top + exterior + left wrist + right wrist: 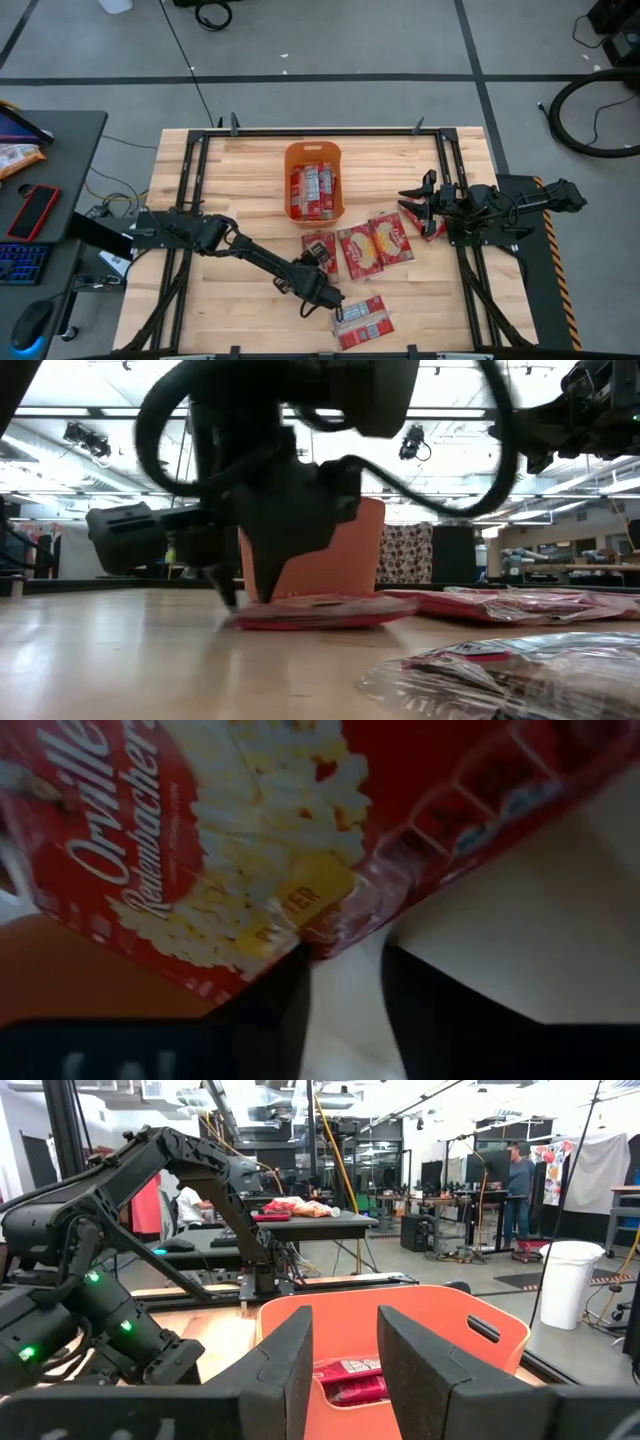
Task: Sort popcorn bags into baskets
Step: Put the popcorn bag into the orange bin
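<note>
The orange basket (290, 180) stands at the table's far middle, and several red popcorn bags (313, 188) lie inside it. More bags lie flat on the table nearer: one (318, 243) under my left gripper (322, 262), two beside it (360, 250) (392, 238), and one label side up (362, 322) near the front edge. My left gripper is open and points down at the first bag (200, 850), with its fingertips on either side of that bag's corner. My right gripper (415, 198) is open and empty. It hovers right of the basket (480, 1320), over another bag (433, 228). My left gripper (345, 955) comes from above at a corner of the red bag (325, 935), which lies flat on the table (320, 610). One finger (290, 975) sits right at the bag's edge, and I cannot tell whether it touches.
Black frame rails (190, 190) run along the table's left, right and far sides. A side desk on the left holds a red phone (35, 210) and a keyboard. People stand far off in the room in the right wrist view. Bare wood lies at the near left.
</note>
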Tool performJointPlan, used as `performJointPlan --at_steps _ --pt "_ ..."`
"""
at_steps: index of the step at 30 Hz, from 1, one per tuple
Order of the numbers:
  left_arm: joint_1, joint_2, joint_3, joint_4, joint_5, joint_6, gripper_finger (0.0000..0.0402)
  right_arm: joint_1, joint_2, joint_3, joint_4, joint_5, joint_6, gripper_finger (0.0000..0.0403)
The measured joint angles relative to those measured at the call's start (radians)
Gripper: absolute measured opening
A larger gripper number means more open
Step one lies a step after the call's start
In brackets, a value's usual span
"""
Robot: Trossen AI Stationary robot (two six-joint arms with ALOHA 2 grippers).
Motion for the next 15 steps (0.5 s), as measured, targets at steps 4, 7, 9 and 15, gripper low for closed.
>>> performJointPlan --at_steps 4,7,9,15 --pt "0.0 -0.001 0.001 0.023 0.01 -0.056 0.0043 0.0 0.0 0.0 0.0 0.0 0.0 0.0119" --pt "0.0 -0.001 0.001 0.023 0.014 -0.11 0.001 0.0 0.0 0.0 0.0 0.0 0.0 0.0119" --pt "0.001 -0.008 0.0 0.023 0.02 -0.144 0.0008 0.0 0.0 0.0 0.0 0.0 0.0 0.0119" --pt "0.0 -0.089 0.0 0.019 0.047 -0.213 0.0004 0.0 0.0 0.0 0.0 0.0 0.0 0.0119"
